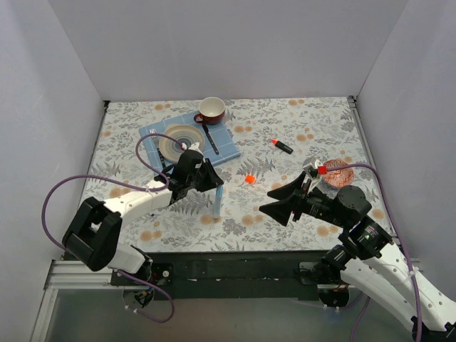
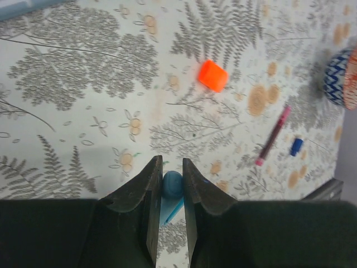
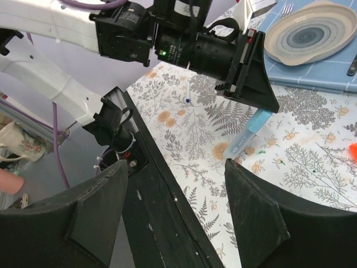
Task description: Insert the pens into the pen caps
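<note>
Light-blue plastic fills the pinch of the left gripper [image 2: 172, 163]: its jaws are pressed together on the chunky light-blue marker [image 3: 248, 134], which slants down from the fingers to the fern-printed table [image 1: 128, 142], left of the middle. The upper part of the marker looks a deeper blue than the rest. That may be its cap already on, but I cannot tell for sure.

The right gripper [image 3: 177, 167] hangs over the near right of the table with its fingers spread wide and nothing between them.

Most of the job looks undone. The bright orange cap [image 2: 212, 75] lies loose in the middle of the table, just right of the left gripper. Its match, the black highlighter [image 1: 282, 146], lies well apart from it, farther off and to the right, with its orange tip bare. The thin maroon pen [image 2: 273, 135] lies flat with the dark blue cap [image 2: 296, 147] just beside it but not on it, near a patterned bowl [image 2: 340, 78]. So at least the orange pairing and that of the dark blue cap with the blue-tipped white pen at the left remain, and the marker's own capping is uncertain.
</note>
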{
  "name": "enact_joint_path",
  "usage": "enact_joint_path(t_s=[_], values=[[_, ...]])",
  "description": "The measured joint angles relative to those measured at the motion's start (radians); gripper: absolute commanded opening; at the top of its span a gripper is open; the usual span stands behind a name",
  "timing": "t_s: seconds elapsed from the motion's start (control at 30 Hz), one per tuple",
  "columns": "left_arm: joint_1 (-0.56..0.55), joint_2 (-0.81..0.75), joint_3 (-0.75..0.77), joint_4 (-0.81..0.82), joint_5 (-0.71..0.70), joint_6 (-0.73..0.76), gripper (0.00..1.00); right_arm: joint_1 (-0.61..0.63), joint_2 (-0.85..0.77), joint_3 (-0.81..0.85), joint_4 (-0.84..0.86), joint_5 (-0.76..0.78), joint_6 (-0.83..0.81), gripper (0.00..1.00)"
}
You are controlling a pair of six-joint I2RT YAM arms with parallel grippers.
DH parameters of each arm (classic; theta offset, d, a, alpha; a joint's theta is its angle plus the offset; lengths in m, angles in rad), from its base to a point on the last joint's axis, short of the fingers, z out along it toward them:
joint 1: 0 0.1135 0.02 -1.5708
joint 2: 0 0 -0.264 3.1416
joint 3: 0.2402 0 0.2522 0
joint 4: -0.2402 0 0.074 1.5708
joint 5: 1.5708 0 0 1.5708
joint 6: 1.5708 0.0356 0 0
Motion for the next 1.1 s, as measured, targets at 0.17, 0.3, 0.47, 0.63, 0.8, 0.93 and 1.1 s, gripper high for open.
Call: enact_joint_path(t_s=[0.17, 0.3, 0.47, 0.63, 0.8, 0.93, 1.1], values=[[0.040, 0.113, 0.032, -0.048, -0.068, 0.003, 0.00, 0.000, 0.001, -0.013, -0.010, 0.022, 0.006, 0.76], [0.057, 0.170, 0.047, -0.082, -0.120, 0.001, 0.03, 0.000, 0.002, -0.013, -0.046, 0.074, 0.011, 0.76], [0.062, 0.229, 0.071, -0.129, -0.172, 0.000, 0.29, 0.000, -0.014, -0.013, -0.097, 0.148, 0.020, 0.77], [0.068, 0.231, 0.084, -0.174, -0.207, -0.006, 0.45, 0.000, -0.048, -0.013, -0.135, 0.217, 0.023, 0.76], [0.078, 0.214, 0.137, -0.232, -0.220, 0.002, 0.60, 0.000, -0.044, -0.012, -0.196, 0.319, 0.071, 0.70], [0.080, 0.154, 0.204, -0.279, -0.210, 0.058, 0.96, 0.000, -0.005, 0.005, -0.332, 0.497, 0.204, 0.62], [0.083, 0.029, 0.299, -0.292, -0.121, 0.182, 0.98, 0.000, 0.128, 0.050, -0.528, 0.728, 0.370, 0.58]])
